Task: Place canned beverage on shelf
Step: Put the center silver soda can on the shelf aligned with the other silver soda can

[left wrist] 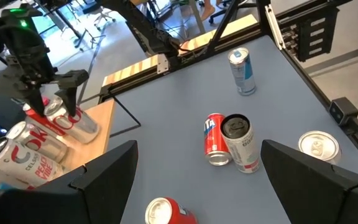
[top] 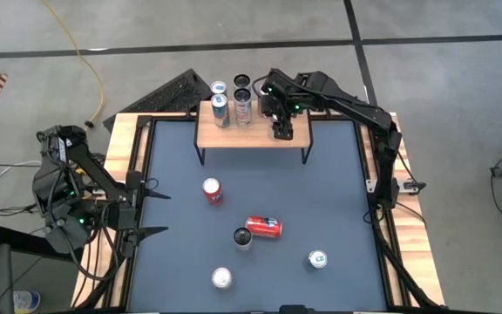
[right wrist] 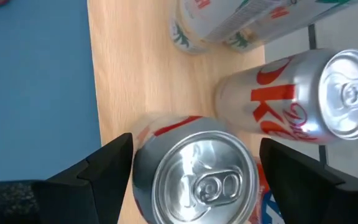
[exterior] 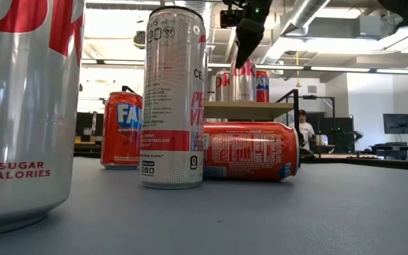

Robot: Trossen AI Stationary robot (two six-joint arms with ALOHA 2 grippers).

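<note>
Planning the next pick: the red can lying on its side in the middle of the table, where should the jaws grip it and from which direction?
Grip the red can on its side across its round body near mid-length, coming straight down from above. It lies flat, so its ends face sideways and the curved wall faces up. The tall upright can stands against one end, so staying mid-body probably keeps the jaws off it.

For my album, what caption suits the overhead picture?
Right gripper open above a can just set on the wooden shelf, five more cans waiting on the table.
</note>
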